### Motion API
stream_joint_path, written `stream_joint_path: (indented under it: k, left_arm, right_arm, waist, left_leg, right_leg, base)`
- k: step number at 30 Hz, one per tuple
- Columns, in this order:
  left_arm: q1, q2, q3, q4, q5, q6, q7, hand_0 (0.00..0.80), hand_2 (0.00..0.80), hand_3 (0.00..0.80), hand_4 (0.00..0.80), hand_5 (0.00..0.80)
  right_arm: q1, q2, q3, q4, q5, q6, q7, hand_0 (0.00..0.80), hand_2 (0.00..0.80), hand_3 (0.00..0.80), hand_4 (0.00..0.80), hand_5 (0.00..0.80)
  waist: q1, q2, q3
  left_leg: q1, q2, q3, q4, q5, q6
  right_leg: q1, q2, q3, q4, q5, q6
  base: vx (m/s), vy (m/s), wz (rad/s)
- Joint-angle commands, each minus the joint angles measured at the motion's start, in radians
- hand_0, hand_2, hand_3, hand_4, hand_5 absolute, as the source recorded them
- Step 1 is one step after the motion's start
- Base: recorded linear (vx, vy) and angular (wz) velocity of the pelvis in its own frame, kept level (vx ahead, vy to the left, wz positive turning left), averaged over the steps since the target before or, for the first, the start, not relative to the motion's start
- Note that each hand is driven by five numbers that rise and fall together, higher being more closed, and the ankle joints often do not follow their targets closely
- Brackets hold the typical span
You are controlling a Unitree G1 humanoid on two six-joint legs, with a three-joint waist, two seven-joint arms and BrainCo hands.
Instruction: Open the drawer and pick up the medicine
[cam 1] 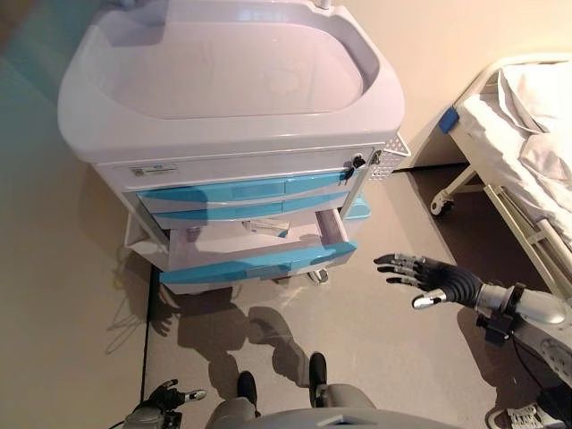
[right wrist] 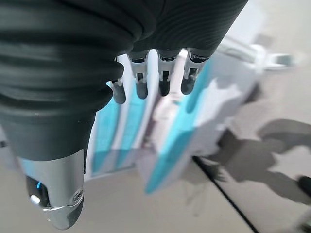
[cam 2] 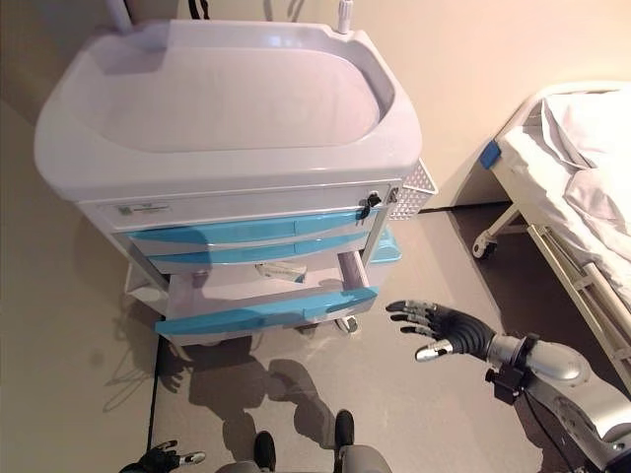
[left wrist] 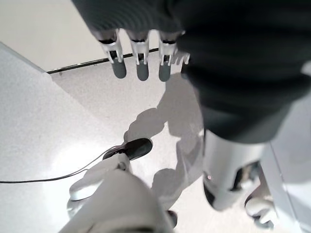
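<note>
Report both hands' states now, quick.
Left hand: open, holding nothing, low beside the robot.
Right hand: open, fingers spread, empty, apart from the pulled-out blue-fronted drawer.

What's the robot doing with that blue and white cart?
The robot stands in front of a medical cart. Its lowest blue drawer is pulled out, and a small box of medicine lies inside. The right hand hangs open in the air beside the drawer, touching nothing. The left hand is down low by the robot's side, holding nothing. So the drawer is open, but the medicine has not been picked up yet.
</note>
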Motion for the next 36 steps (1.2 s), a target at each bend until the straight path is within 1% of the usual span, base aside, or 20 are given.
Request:
stream_joint_path:
  k: [1,2,5,7,8,9,10,11,14,15,16,17,20,22,23,25,26,27,35,36]
  left_arm:
    - [0.008,0.002,-0.008,0.0,0.035,-0.022,-0.008,0.0,0.0,0.0,0.0,0.0]
    - [0.013,-0.002,-0.022,-0.001,0.039,-0.028,-0.006,0.0,0.0,0.0,0.0,0.0]
    - [0.023,-0.004,-0.032,0.001,0.039,-0.029,-0.004,0.0,0.0,0.0,0.0,0.0]
    - [0.033,-0.004,-0.034,0.007,0.036,-0.029,0.0,0.0,0.0,0.0,0.0,0.0]
    - [0.036,-0.003,-0.034,0.01,0.035,-0.028,0.002,0.0,0.0,0.0,0.0,0.0]
    - [0.036,-0.003,-0.033,0.01,0.035,-0.028,0.002,0.0,0.0,0.0,0.0,0.0]
    - [0.04,0.002,-0.03,0.014,0.031,-0.027,0.006,0.0,0.0,0.0,0.0,0.0]
    - [0.044,0.005,-0.027,0.016,0.028,-0.027,0.008,0.0,0.0,0.0,0.0,0.0]
    - [0.048,0.011,-0.023,0.019,0.021,-0.027,0.013,0.0,0.0,0.0,0.0,0.0]
    - [0.048,0.016,-0.02,0.022,0.011,-0.027,0.017,0.0,0.0,0.0,0.0,0.0]
    - [0.048,0.016,-0.02,0.022,0.011,-0.027,0.017,0.0,0.0,0.0,0.0,0.0]
    - [0.046,0.023,-0.025,0.022,0.004,-0.027,0.019,0.0,0.0,0.0,0.0,0.0]
    - [0.039,0.029,-0.03,0.021,-0.001,-0.028,0.023,0.0,0.0,0.0,0.0,0.0]
    - [0.034,0.034,-0.04,0.016,-0.01,-0.028,0.028,0.0,0.0,0.0,0.0,0.0]
    - [0.034,0.034,-0.04,0.016,-0.01,-0.028,0.028,0.0,0.0,0.0,0.0,0.0]
    - [0.024,0.037,-0.057,0.008,-0.022,-0.027,0.031,0.0,0.0,0.0,0.0,0.0]
    - [0.024,0.037,-0.057,0.008,-0.022,-0.027,0.031,0.0,0.0,0.0,0.0,0.0]
    - [0.018,0.039,-0.069,0.004,-0.026,-0.028,0.035,0.0,0.0,0.0,0.0,0.0]
    - [-0.007,0.047,-0.104,0.0,-0.05,-0.02,0.05,0.0,0.0,0.0,0.0,0.0]
    - [-0.007,0.048,-0.104,0.0,-0.05,-0.02,0.05,0.0,0.0,0.0,0.0,0.0]
  right_arm:
    - [-0.105,-0.017,0.047,0.002,0.027,-0.058,-0.031,0.0,0.0,0.0,0.0,0.0]
    - [-0.147,0.005,0.066,0.024,0.029,-0.066,-0.045,0.0,0.0,0.0,0.0,0.0]
    - [-0.199,0.032,0.095,0.044,0.006,-0.08,-0.062,0.0,0.0,0.0,0.0,0.0]
    - [-0.267,0.097,0.121,0.109,-0.025,-0.1,-0.106,0.0,0.0,0.0,0.0,0.0]
    - [-0.282,0.117,0.131,0.126,-0.033,-0.105,-0.118,0.0,0.0,0.0,0.0,0.0]
    - [-0.284,0.117,0.132,0.126,-0.033,-0.106,-0.118,0.0,0.0,0.0,0.0,0.0]
    - [-0.327,0.154,0.152,0.166,-0.052,-0.113,-0.144,0.0,0.0,0.0,0.0,0.0]
    - [-0.343,0.17,0.161,0.184,-0.057,-0.115,-0.154,0.0,0.0,0.0,0.0,0.0]
    - [-0.376,0.191,0.182,0.21,-0.071,-0.117,-0.164,0.0,0.0,0.0,0.0,0.0]
    - [-0.411,0.21,0.201,0.246,-0.087,-0.119,-0.178,0.0,0.0,0.0,0.0,0.0]
    - [-0.411,0.21,0.201,0.246,-0.087,-0.119,-0.178,0.0,0.0,0.0,0.0,0.0]
    - [-0.45,0.223,0.225,0.281,-0.114,-0.122,-0.195,0.0,0.0,0.0,0.0,0.0]
    - [-0.47,0.248,0.239,0.324,-0.122,-0.125,-0.211,0.0,0.0,0.0,0.0,0.0]
    - [-0.51,0.273,0.264,0.384,-0.154,-0.121,-0.226,0.0,0.0,0.0,0.0,0.0]
    - [-0.51,0.273,0.264,0.385,-0.154,-0.121,-0.226,0.0,0.0,0.0,0.0,0.0]
    - [-0.563,0.302,0.299,0.472,-0.211,-0.117,-0.246,0.0,0.0,0.0,0.0,0.0]
    - [-0.564,0.302,0.299,0.472,-0.211,-0.117,-0.246,0.0,0.0,0.0,0.0,0.0]
    - [-0.591,0.333,0.32,0.533,-0.242,-0.112,-0.258,0.0,0.0,0.0,0.0,0.0]
    - [-0.703,0.461,0.36,0.809,-0.396,-0.099,-0.33,0.0,0.0,0.0,0.0,0.0]
    - [-0.703,0.462,0.36,0.81,-0.396,-0.1,-0.33,0.0,0.0,0.0,0.0,0.0]
  waist:
    - [0.057,-0.003,-0.012]
    - [0.068,-0.004,-0.013]
    - [0.079,-0.005,-0.011]
    - [0.097,-0.005,-0.009]
    - [0.102,-0.006,-0.008]
    - [0.101,-0.006,-0.008]
    - [0.115,-0.006,-0.004]
    - [0.123,-0.007,-0.002]
    - [0.134,-0.01,0.001]
    - [0.146,-0.013,0.004]
    - [0.146,-0.013,0.004]
    - [0.158,-0.017,0.008]
    - [0.163,-0.019,0.016]
    - [0.176,-0.023,0.023]
    - [0.175,-0.023,0.023]
    - [0.187,-0.027,0.033]
    - [0.187,-0.027,0.033]
    - [0.194,-0.028,0.038]
    - [0.219,-0.028,0.062]
    - [0.219,-0.028,0.062]
  left_leg:
    - [-0.027,-0.026,-0.055,-0.04,0.009,-0.012]
    - [-0.028,-0.027,-0.061,-0.037,0.007,-0.01]
    - [-0.031,-0.028,-0.068,-0.032,0.005,-0.008]
    - [-0.036,-0.029,-0.082,-0.03,0.005,-0.005]
    - [-0.038,-0.03,-0.086,-0.03,0.006,-0.004]
    - [-0.038,-0.03,-0.087,-0.03,0.006,-0.004]
    - [-0.042,-0.03,-0.095,-0.029,0.008,-0.004]
    - [-0.046,-0.032,-0.102,-0.029,0.011,-0.003]
    - [-0.053,-0.033,-0.114,-0.029,0.014,-0.003]
    - [-0.062,-0.036,-0.128,-0.031,0.019,-0.003]
    - [-0.062,-0.036,-0.128,-0.031,0.019,-0.003]
    - [-0.068,-0.037,-0.142,-0.034,0.025,-0.003]
    - [-0.076,-0.039,-0.156,-0.035,0.03,-0.003]
    - [-0.087,-0.042,-0.176,-0.037,0.037,-0.003]
    - [-0.087,-0.042,-0.177,-0.037,0.037,-0.003]
    - [-0.095,-0.044,-0.199,-0.035,0.042,-0.003]
    - [-0.095,-0.044,-0.2,-0.035,0.042,-0.003]
    - [-0.102,-0.046,-0.209,-0.035,0.045,-0.003]
    - [-0.128,-0.05,-0.242,-0.026,0.052,-0.002]
    - [-0.129,-0.05,-0.242,-0.026,0.052,-0.002]
  right_leg:
    - [-0.016,-0.002,-0.008,0.091,-0.05,0.07]
    - [-0.014,-0.004,-0.017,0.091,-0.053,0.069]
    - [-0.01,-0.006,-0.024,0.09,-0.055,0.068]
    - [-0.008,-0.008,-0.038,0.094,-0.06,0.065]
    - [-0.007,-0.007,-0.041,0.095,-0.062,0.065]
    - [-0.007,-0.008,-0.041,0.095,-0.062,0.065]
    - [-0.008,-0.009,-0.048,0.097,-0.065,0.063]
    - [-0.008,-0.009,-0.053,0.099,-0.067,0.062]
    - [-0.01,-0.011,-0.063,0.102,-0.07,0.06]
    - [-0.013,-0.013,-0.075,0.105,-0.073,0.057]
    - [-0.013,-0.013,-0.076,0.105,-0.073,0.057]
    - [-0.016,-0.015,-0.086,0.107,-0.074,0.055]
    - [-0.018,-0.018,-0.099,0.109,-0.076,0.053]
    - [-0.02,-0.023,-0.118,0.113,-0.079,0.05]
    - [-0.02,-0.024,-0.118,0.113,-0.079,0.05]
    - [-0.021,-0.029,-0.137,0.119,-0.084,0.047]
    - [-0.021,-0.029,-0.137,0.119,-0.084,0.047]
    - [-0.022,-0.031,-0.149,0.122,-0.087,0.044]
    - [-0.035,-0.035,-0.176,0.135,-0.094,0.037]
    - [-0.035,-0.036,-0.176,0.135,-0.094,0.037]
  base:
    - [0.012,-0.016,0.12]
    - [-0.002,-0.015,0.09]
    - [0.002,-0.016,0.18]
    - [0.002,-0.029,0.25]
    - [-0.002,-0.018,0.24]
    - [-0.007,-0.016,0.3]
    - [-0.011,-0.019,0.25]
    - [-0.011,-0.018,0.22]
    - [-0.016,-0.022,0.31]
    - [-0.015,-0.017,0.13]
    - [-0.025,-0.034,0.2]
    - [-0.023,-0.027,0.26]
    - [-0.023,-0.027,0.31]
    - [-0.008,-0.025,0.33]
    - [0.002,-0.016,0.22]
    - [-0.001,-0.023,0.27]
    - [-0.012,-0.028,0.32]
    - [-0.013,-0.016,0.29]
    - [-0.014,-0.017,0.15]
    - [0.0,0.0,0.0]
